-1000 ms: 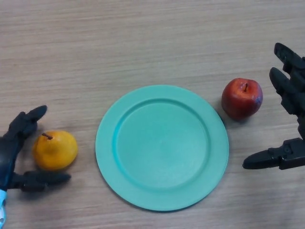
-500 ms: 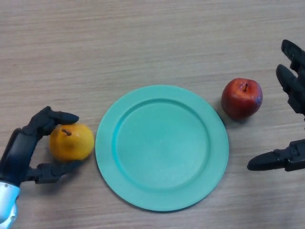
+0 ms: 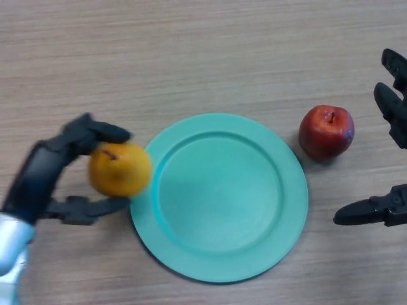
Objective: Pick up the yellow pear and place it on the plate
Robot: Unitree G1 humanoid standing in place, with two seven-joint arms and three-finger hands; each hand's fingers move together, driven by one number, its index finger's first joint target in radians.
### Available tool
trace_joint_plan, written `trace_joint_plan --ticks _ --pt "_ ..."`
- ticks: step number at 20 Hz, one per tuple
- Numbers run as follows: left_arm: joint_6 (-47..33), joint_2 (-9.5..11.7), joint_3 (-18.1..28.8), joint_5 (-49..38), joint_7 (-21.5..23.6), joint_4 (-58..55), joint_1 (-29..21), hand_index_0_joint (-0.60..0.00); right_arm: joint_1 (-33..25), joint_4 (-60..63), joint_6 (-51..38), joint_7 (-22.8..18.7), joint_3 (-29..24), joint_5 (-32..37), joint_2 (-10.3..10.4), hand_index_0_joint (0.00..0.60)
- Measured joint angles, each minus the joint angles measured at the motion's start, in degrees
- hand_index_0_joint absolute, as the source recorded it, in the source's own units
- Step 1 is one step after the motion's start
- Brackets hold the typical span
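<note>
The yellow pear (image 3: pixel 119 169) is held at the left rim of the teal plate (image 3: pixel 219 197), its right side overlapping the rim. My left hand (image 3: pixel 48 171) is shut on it, fingers curled over the top and thumb under it. The pear appears lifted off the table. My right hand (image 3: pixel 389 159) shows at the right edge, open, fingers spread, holding nothing.
A red apple (image 3: pixel 326 131) lies on the wooden table just right of the plate's upper right rim, between the plate and my right hand.
My left hand closed around the pear, then carried it right and up to the plate's left rim. The right hand stayed nearly still.
</note>
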Motion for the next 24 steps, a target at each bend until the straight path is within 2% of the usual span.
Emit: trace_joint_plan --ticks 1,3,6,7,8,9,11,12,15,18,24 --pt "0.0 -1.6 -2.2 0.1 -0.1 0.6 -1.0 -0.6 0.1 0.0 0.0 0.0 -0.1 0.2 0.0 0.0" --pt "0.3 -3.0 -5.1 0.8 -0.2 2.4 -2.9 -0.6 0.2 0.1 0.1 0.0 -0.4 0.2 0.0 0.0" --pt "0.4 -5.2 -5.6 1.0 1.0 6.1 -5.5 -0.6 0.6 0.1 0.1 0.0 -1.3 0.2 0.0 0.0" --pt "0.4 -5.7 -5.8 1.0 2.2 6.1 -5.8 -0.451 1.1 0.1 0.1 0.0 -1.3 0.2 0.0 0.0" --pt "0.4 -5.7 -5.9 1.0 2.3 6.1 -6.0 -0.35 1.2 0.1 0.1 0.1 -1.3 0.2 0.0 0.0" --pt "0.4 -5.8 -6.0 1.0 2.3 6.1 -6.2 -0.201 1.2 0.1 0.1 0.1 -1.4 0.2 0.0 0.0" --pt "0.4 -6.3 -7.3 1.3 3.3 6.1 -6.3 -0.001 1.6 0.1 0.1 0.1 -1.7 0.2 0.0 0.0" --pt "0.9 -7.1 -8.8 5.5 4.8 6.1 -6.4 0.0 1.8 -0.2 0.1 0.1 -2.4 0.2 0.0 0.0" --pt "2.0 -7.7 -12.8 7.7 4.8 7.1 -6.5 0.0 2.2 -0.6 0.1 0.1 -3.2 0.2 0.0 0.0" --pt "4.0 -7.6 -12.6 7.5 4.8 5.2 -6.0 0.0 2.2 -2.1 0.1 0.0 -3.7 0.2 0.0 0.0" --pt "8.3 -6.7 -8.2 7.5 4.7 -4.7 -3.7 0.0 1.9 -2.2 0.1 -0.1 -3.6 0.2 0.0 0.0"
